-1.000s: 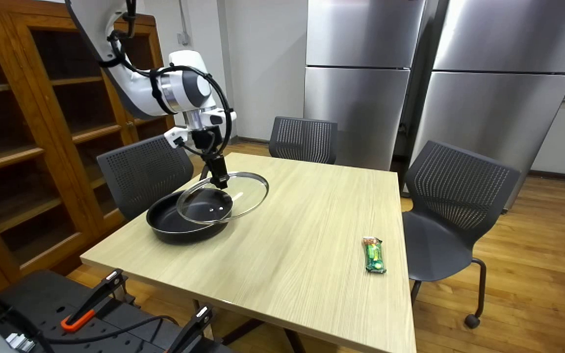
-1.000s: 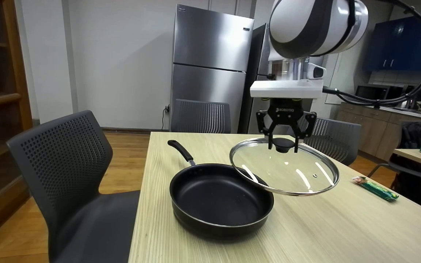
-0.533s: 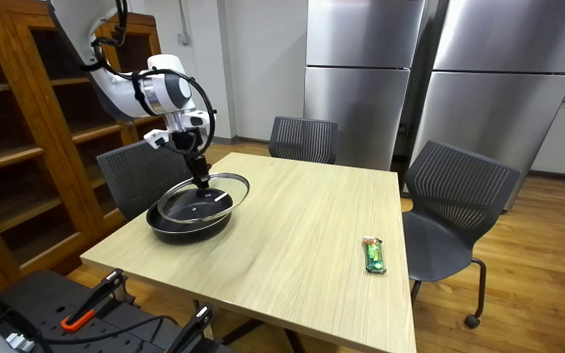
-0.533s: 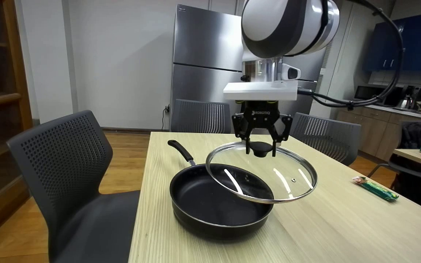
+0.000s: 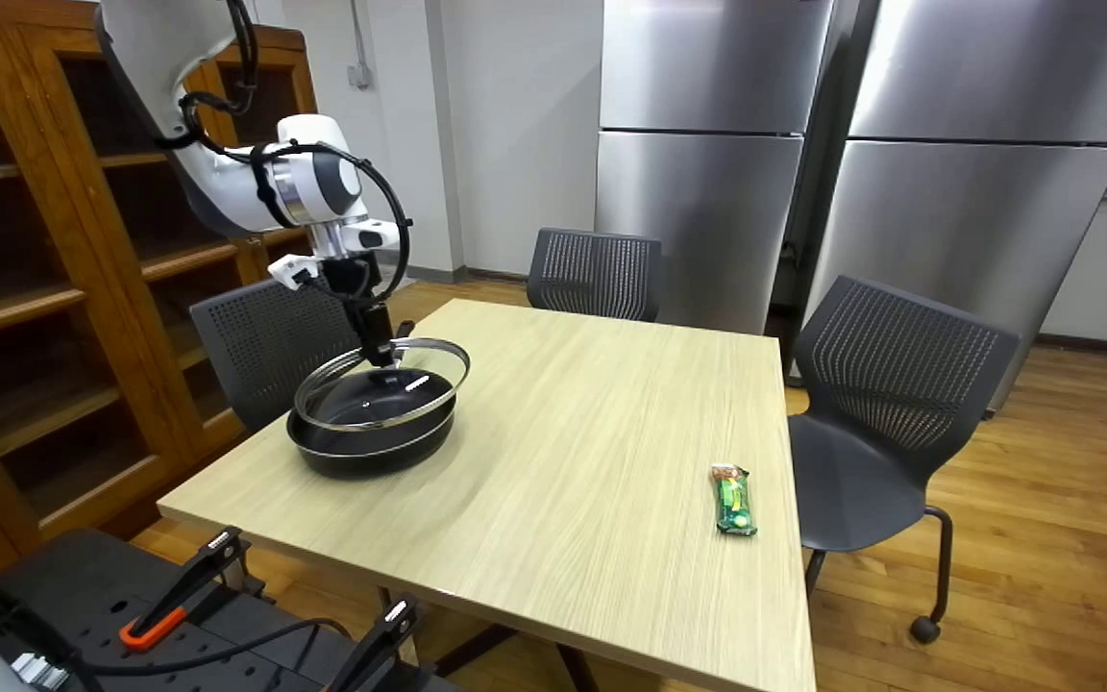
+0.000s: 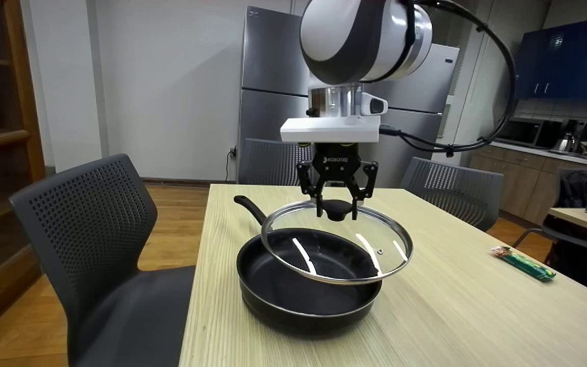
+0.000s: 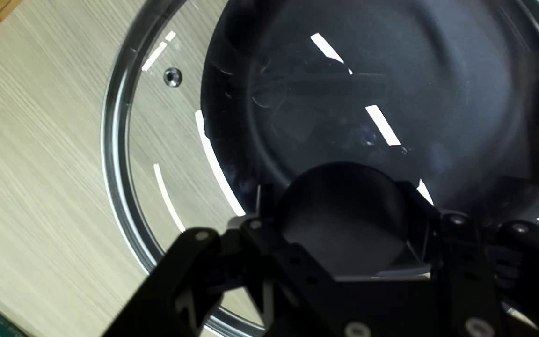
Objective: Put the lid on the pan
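Glass lid (image 6: 337, 244): clear, round, metal-rimmed; is held off-centre above the frying pan (image 6: 293, 295).
Frying pan: black, shallow; is set beside an edge of the wood-grained table (image 6: 451, 311).
Robotiq gripper (image 6: 337, 213): jaws partly closed, the black knob (image 7: 344, 217) clamped between.

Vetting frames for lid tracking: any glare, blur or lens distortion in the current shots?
Wrist view: hard white glare streaks on the lid, its rim fairly crisp; gripper dark and slightly soft, little detail. In an exterior view: white streaks on the lid glass too, ROBOTIQ lettering legible. In an exterior view: fridge at picture right leans outward towards its top, probably wide-angle distortion.
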`<action>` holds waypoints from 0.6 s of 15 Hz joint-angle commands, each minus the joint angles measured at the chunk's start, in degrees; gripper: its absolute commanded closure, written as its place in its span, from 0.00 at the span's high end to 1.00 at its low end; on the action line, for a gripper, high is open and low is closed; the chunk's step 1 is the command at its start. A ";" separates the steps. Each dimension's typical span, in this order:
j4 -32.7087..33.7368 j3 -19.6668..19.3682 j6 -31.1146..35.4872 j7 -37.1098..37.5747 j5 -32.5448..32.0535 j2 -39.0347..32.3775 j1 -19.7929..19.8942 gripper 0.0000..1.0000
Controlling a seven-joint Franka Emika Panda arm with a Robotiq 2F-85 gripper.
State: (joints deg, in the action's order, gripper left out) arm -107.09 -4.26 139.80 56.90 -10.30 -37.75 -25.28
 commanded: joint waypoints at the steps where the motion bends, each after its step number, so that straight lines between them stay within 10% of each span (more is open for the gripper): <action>1: 4.86 1.88 -3.61 -1.37 0.25 -1.57 0.79 0.39; 9: 9.16 3.76 -3.53 -3.67 1.52 -5.93 1.47 0.39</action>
State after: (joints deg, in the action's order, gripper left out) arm -101.03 -2.07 138.54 55.98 -10.05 -43.18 -25.14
